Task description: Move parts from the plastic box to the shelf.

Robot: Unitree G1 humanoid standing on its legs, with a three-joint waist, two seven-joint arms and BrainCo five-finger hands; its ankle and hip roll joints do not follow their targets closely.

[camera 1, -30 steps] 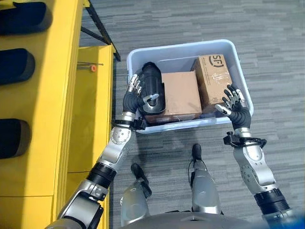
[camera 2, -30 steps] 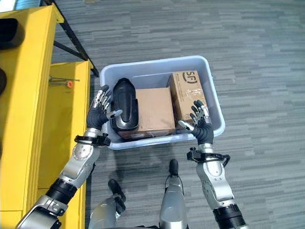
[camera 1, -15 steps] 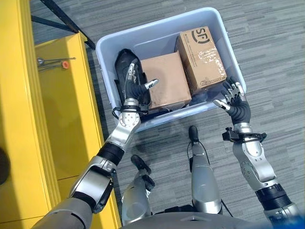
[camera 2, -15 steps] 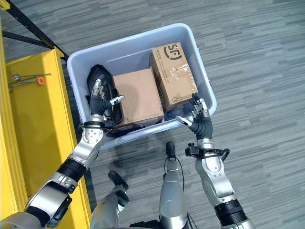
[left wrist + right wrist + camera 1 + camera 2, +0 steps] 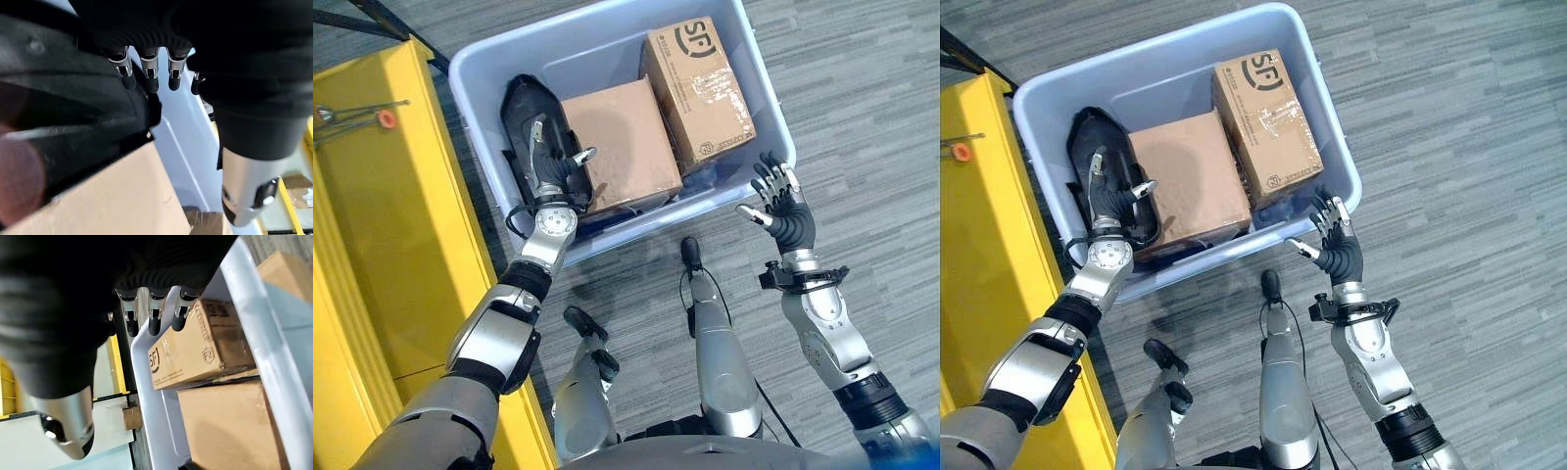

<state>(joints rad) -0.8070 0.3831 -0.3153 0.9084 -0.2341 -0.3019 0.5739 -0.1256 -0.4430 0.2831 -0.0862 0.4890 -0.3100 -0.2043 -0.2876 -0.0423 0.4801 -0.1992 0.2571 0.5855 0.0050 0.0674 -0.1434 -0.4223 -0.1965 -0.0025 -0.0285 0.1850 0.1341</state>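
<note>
Grey carpeted floor (image 5: 862, 117) carries a pale plastic box (image 5: 475, 83) beside a yellow shelf (image 5: 401, 245). Nothing seems moved yet: a black part (image 5: 521, 117) and two cardboard boxes (image 5: 617, 142) remain inside (loosely packed). Left hand (image 5: 553, 166) moves fingers spread over the black part; right hand (image 5: 781, 208) hovers outside the rim, fingers spread.

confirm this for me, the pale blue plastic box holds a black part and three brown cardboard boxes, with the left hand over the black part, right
Not quite: the pale blue plastic box holds two brown cardboard boxes, not three: a plain one and a printed, taped one. The left eye view shows both. The rest stands: the black part lies inside, with the left hand over it.
</note>
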